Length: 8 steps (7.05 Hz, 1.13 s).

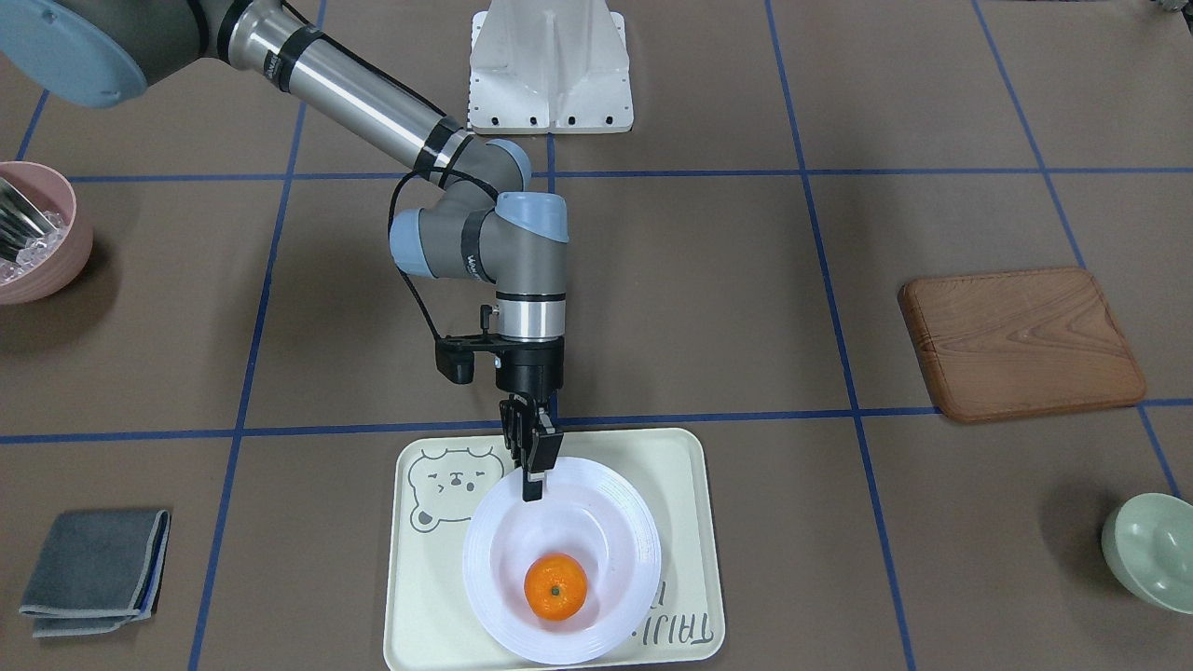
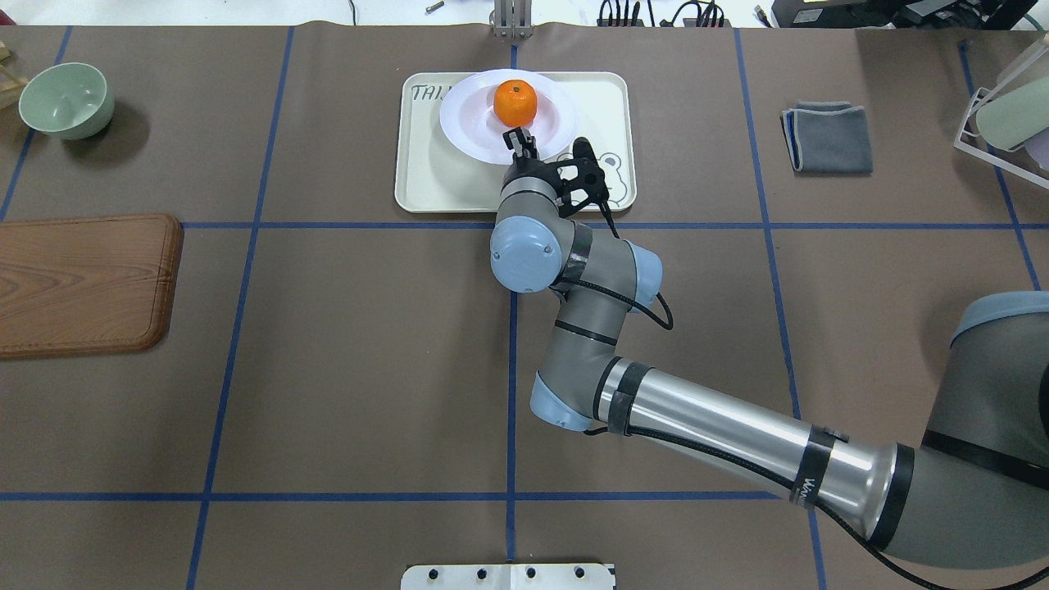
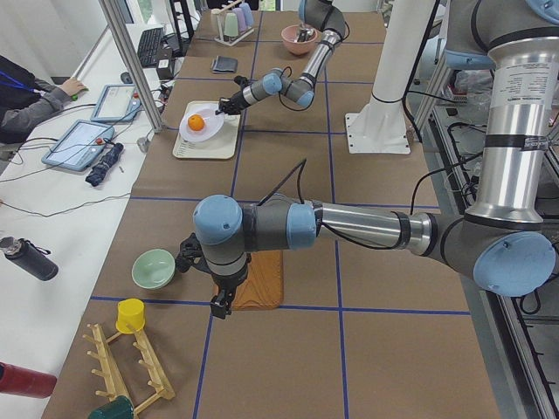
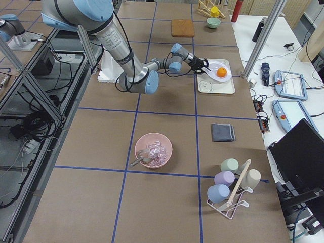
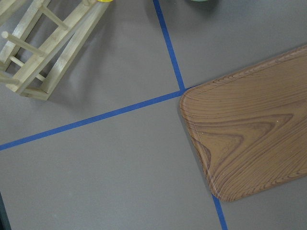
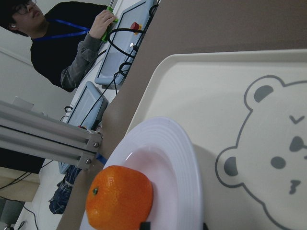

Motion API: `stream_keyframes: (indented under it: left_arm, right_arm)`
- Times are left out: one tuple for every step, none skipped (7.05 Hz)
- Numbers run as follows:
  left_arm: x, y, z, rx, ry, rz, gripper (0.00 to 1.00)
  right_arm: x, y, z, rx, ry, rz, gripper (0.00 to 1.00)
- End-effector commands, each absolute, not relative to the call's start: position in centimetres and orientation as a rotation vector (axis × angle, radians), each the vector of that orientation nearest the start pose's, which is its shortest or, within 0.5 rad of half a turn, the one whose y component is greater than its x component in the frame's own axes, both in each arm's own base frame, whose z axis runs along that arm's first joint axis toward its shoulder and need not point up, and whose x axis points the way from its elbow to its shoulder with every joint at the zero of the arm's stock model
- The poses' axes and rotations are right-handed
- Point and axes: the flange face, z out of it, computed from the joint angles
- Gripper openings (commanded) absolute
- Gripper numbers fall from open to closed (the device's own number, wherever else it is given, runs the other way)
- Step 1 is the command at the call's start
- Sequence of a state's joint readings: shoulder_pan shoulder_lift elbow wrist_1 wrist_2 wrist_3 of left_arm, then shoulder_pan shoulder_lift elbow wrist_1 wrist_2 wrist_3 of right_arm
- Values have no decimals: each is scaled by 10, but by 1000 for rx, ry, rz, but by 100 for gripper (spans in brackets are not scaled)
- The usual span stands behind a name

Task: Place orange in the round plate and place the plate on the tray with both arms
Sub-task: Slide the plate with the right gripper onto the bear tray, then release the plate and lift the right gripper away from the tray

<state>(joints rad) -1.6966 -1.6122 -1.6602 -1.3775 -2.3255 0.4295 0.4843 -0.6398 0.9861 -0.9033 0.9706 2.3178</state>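
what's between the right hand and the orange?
Only the white slope of the round plate; front-facing view shows the right hand at its rim, the orange in its centre.

The round plate (image 1: 638,550) covers part of the tray's (image 1: 410,606) lettering (image 1: 685,632), and in the overhead view the right arm (image 2: 524,246) hides part of the bear drawing (image 2: 616,176). The right claw (image 6: 174,224) is cut off at the wrist view's lower edge, so its hold on the rim is unclear. The left claw (image 3: 220,303) shows too small to judge. The pink bowl (image 1: 70,252) runs off the picture's edge.
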Motion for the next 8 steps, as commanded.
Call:
stream_keyframes:
  left_arm:
    - [-127, -489, 615, 150, 744, 265, 99]
    - [-127, -489, 616, 147, 745, 264, 99]
    - [-126, -480, 626, 130, 751, 257, 99]
    - [-125, -474, 622, 136, 749, 253, 99]
    - [-123, -457, 611, 124, 754, 159, 99]
    - [-120, -436, 597, 134, 750, 134, 99]
    - [-120, -433, 599, 149, 742, 142, 99]
    - [-118, -418, 613, 174, 737, 151, 99]
  right_arm:
    - [-630, -532, 237, 461, -1138, 1177, 100]
    - [-614, -546, 232, 483, -1074, 1107, 100]
    - [-583, -560, 208, 432, -990, 931, 100]
    - [-548, -571, 197, 382, -903, 794, 100]
    - [-512, -581, 198, 363, -842, 646, 100]
    - [-458, -590, 218, 336, -826, 527, 100]
    - [-392, -600, 248, 320, -807, 391, 100]
    - [-325, -610, 281, 306, -783, 260, 100]
